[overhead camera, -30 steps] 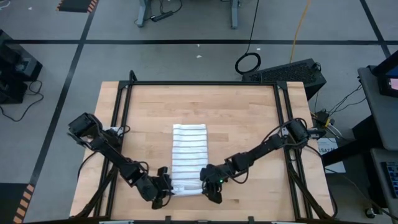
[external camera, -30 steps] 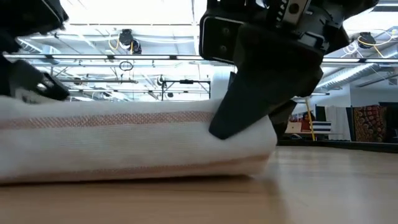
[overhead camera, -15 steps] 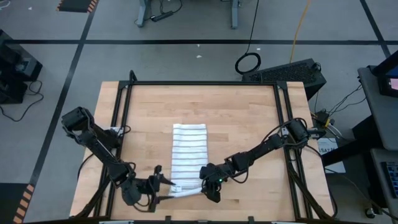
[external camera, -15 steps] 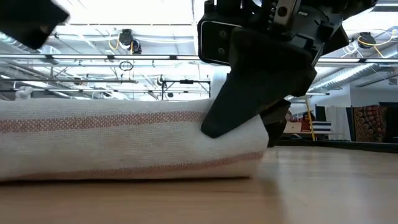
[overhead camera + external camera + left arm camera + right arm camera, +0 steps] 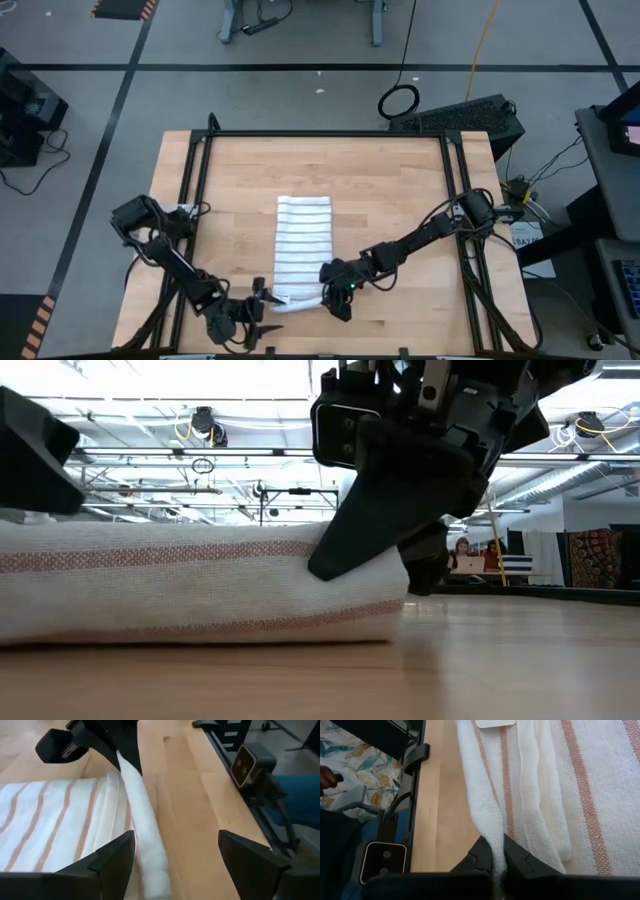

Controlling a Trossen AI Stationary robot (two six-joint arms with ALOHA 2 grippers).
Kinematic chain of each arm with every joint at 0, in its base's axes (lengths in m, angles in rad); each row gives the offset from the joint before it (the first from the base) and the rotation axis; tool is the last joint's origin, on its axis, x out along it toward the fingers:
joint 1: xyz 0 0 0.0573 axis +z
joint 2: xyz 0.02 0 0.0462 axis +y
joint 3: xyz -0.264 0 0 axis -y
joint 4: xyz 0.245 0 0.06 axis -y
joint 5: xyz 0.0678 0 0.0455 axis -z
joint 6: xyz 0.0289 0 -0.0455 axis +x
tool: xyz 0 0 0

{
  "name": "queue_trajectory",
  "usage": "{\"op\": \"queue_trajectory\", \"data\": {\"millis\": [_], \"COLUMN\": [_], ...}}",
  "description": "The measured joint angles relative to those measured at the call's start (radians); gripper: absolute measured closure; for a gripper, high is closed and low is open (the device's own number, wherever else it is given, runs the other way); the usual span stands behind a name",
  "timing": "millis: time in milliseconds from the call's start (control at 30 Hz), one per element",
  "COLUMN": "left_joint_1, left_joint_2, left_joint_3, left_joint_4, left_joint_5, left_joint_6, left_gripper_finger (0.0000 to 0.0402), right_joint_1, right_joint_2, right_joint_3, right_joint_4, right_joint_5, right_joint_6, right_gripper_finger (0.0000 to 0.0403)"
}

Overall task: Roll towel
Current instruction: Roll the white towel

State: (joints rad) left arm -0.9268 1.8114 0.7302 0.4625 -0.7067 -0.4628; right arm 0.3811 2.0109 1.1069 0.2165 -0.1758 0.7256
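High view: the striped towel (image 5: 303, 250) lies mid-surface (image 5: 380, 190), its near edge just starting to roll. The right hand (image 5: 334, 298) is clamped on that edge's corner; the left hand (image 5: 262, 310), fingers apart, sits beside the other corner.

Left wrist view: it must close there next.

Low view: nothing blocks the roll.

The towel (image 5: 303, 250) is white with narrow reddish-orange stripes; a plain white tag (image 5: 495, 722) sits ahead of the black right gripper (image 5: 492, 852). The table (image 5: 380, 190) is pale wood.
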Motion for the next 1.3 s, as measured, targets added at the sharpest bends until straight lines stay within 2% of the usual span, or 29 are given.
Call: {"op": "queue_trajectory", "data": {"millis": [233,367,533,667,767,867,1067,1200,1300], "left_joint_1": [0.029,0.047,0.062,0.07,0.071,0.072,0.097,0.133,0.153], "left_joint_2": [0.081,0.085,0.085,0.079,0.047,-0.003,-0.05,-0.045,-0.039], "left_joint_3": [0.047,0.061,0.063,0.063,0.063,0.063,0.063,0.063,0.048], "left_joint_4": [-0.015,-0.122,-0.174,-0.174,-0.156,-0.109,-0.012,-0.081,-0.124], "left_joint_5": [-0.005,-0.018,0.02,0.059,0.11,0.182,0.338,0.41,0.421], "left_joint_6": [0.05,-0.023,-0.057,-0.082,-0.117,-0.157,-0.237,-0.317,-0.347], "left_gripper_finger": [0.0113,0.0143,0.0214,0.031,0.0379,0.038,0.0378,0.0384,0.0384], "right_joint_1": [-0.003,-0.002,0.0,0.0,0.003,0.024,0.06,0.071,0.069], "right_joint_2": [0.0,0.0,0.0,0.0,0.0,0.0,-0.002,-0.002,-0.002], "right_joint_3": [0.0,0.0,0.0,0.0,0.0,0.001,0.002,0.001,0.001], "right_joint_4": [0.0,0.0,0.0,-0.002,0.0,0.012,0.069,0.078,0.072], "right_joint_5": [0.02,0.019,0.015,0.002,-0.083,-0.152,-0.186,-0.189,-0.18], "right_joint_6": [0.0,0.0,0.0,0.001,0.024,0.047,0.043,0.043,0.004], "right_gripper_finger": [0.0397,0.0397,0.0397,0.0397,0.0397,0.0397,0.0397,0.0397,0.0397]}}
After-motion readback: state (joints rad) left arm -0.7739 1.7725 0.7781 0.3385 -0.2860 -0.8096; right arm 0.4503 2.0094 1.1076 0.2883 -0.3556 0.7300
